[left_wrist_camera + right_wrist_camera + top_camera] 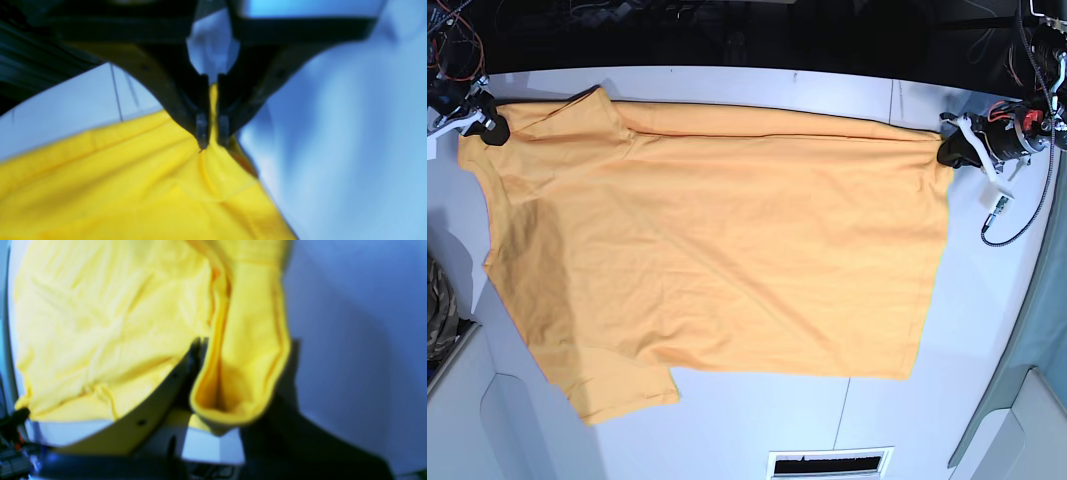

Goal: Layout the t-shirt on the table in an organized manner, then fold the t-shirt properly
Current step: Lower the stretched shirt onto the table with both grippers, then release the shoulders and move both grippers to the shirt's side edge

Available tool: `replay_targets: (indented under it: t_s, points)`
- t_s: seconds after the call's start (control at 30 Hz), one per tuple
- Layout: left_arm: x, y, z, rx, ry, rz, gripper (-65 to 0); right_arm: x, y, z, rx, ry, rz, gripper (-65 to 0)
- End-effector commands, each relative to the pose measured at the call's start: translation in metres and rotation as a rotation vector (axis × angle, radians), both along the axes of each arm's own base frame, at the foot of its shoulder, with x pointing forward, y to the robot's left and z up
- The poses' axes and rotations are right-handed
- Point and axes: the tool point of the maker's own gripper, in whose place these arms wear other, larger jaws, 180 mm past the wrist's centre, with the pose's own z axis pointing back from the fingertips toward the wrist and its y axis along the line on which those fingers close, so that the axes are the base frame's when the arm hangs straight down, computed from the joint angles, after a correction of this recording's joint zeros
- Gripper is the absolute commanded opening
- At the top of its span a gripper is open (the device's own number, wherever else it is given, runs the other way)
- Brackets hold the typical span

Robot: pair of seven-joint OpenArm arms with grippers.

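- Left jaws (212,141) clenched on a pinched fold of the t-shirt (717,250) at its far right corner.
- Right jaws (489,128) clenched on the shirt's far left corner, beside a sleeve whose open cuff hangs over one finger in the right wrist view.
- Spread mostly flat between the two grips, far edge pulled taut, second sleeve at near left.
- White bench (757,425) underneath, thin dark seams, vent slot at near edge.
- Camouflage cloth (439,315) at left edge.

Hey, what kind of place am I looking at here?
Probably a robotics lab bench: a white table carrying an orange-yellow t-shirt, loose wiring at its far corners.
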Motion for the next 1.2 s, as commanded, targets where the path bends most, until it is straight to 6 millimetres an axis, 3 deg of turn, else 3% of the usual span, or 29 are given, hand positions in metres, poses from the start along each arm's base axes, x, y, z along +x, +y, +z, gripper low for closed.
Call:
replay_targets:
  t_s: [0.0, 0.27, 0.5, 0.53, 0.63, 0.67, 0.73, 0.97, 1.17]
  points:
    - [0.002, 0.006, 0.008, 0.019, -0.019, -0.01, -65.0, 0.003, -0.013, 0.014, -0.044, -0.035, 0.011, -65.0]
    - [-0.019, 0.005, -0.001, 0.019, 0.025, -0.014, -65.0, -0.019, -0.013, 0.022, -0.096, -0.017, 0.05, -65.0]
    - [-0.021, 0.005, -0.002, 0.019, 0.033, -0.015, -65.0, -0.019, -0.014, 0.022, -0.097, -0.02, 0.048, -65.0]
    - [-0.022, 0.005, -0.002, 0.02, 0.035, -0.015, -62.6, -0.018, -0.014, 0.022, -0.097, -0.02, 0.048, -65.0]
    - [-0.027, 0.003, -0.004, 0.008, 0.068, -0.021, -43.6, -0.018, -0.015, 0.022, -0.106, -0.025, 0.044, -47.1]
    - [-0.03, -0.001, -0.004, -0.011, 0.08, -0.045, -39.9, -0.017, -0.017, 0.022, -0.113, -0.027, 0.042, -41.8]
    - [-0.032, -0.013, 0.001, -0.068, 0.076, -0.082, -39.2, -0.016, -0.021, 0.022, -0.138, -0.032, 0.036, -35.0]
    - [-0.013, -0.013, 0.027, -0.08, 0.002, -0.113, -39.2, -0.004, -0.051, 0.041, -0.203, -0.096, -0.038, -33.9]
    - [0.011, -0.018, 0.057, -0.042, -0.094, -0.181, -39.2, 0.032, -0.076, 0.074, -0.264, -0.199, -0.061, -34.0]
